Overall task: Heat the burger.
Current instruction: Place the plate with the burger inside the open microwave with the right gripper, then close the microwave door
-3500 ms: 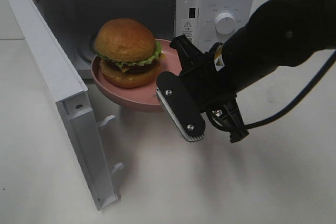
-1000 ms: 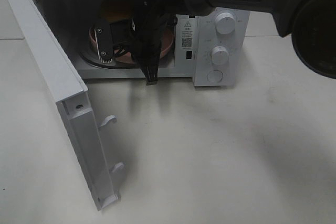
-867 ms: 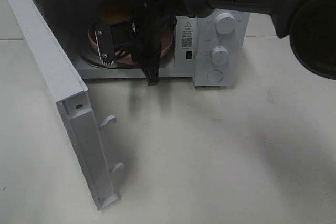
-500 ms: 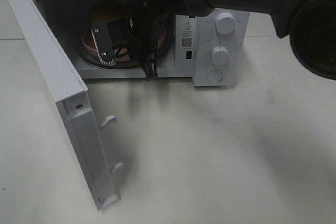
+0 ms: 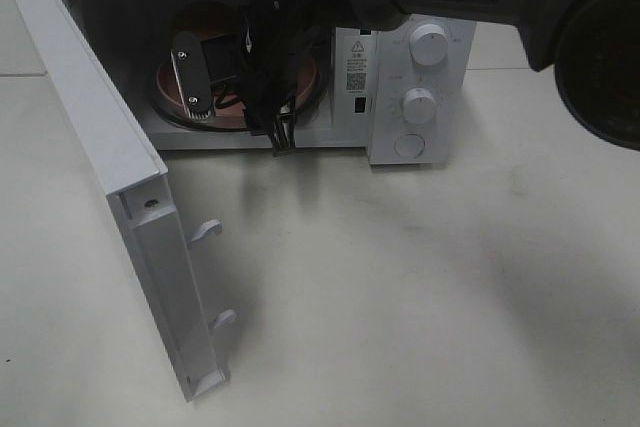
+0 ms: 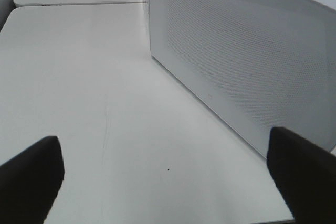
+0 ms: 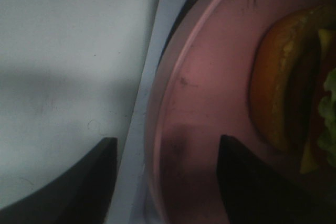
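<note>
Quick update from the remote seat: the burger (image 7: 283, 87) is inside the microwave (image 5: 400, 7), sitting on its pink plate (image 7: 199, 77), which looks to be resting on the turntable near the front of the cavity. The right gripper (image 7: 165, 145) is reaching into the microwave opening with its jaws apart, one finger outside the plate rim and one over the plate, not clamped on anything as far as I can see. So I'd call this the let-go at the end of the loading step. The left gripper (image 6: 168, 150) is spread wide and empty over the table (image 5: 400, 297), next to a white perforated face of the microwave; door or side wall, I can't tell. The door (image 5: 100, 147) stands swung wide open at the microwave's left. Next I'd want to pull the right arm straight back out of the cavity without snagging the rim – then push the door shut and turn one of the knobs (image 5: 430, 44) on the microwave's right panel.
</note>
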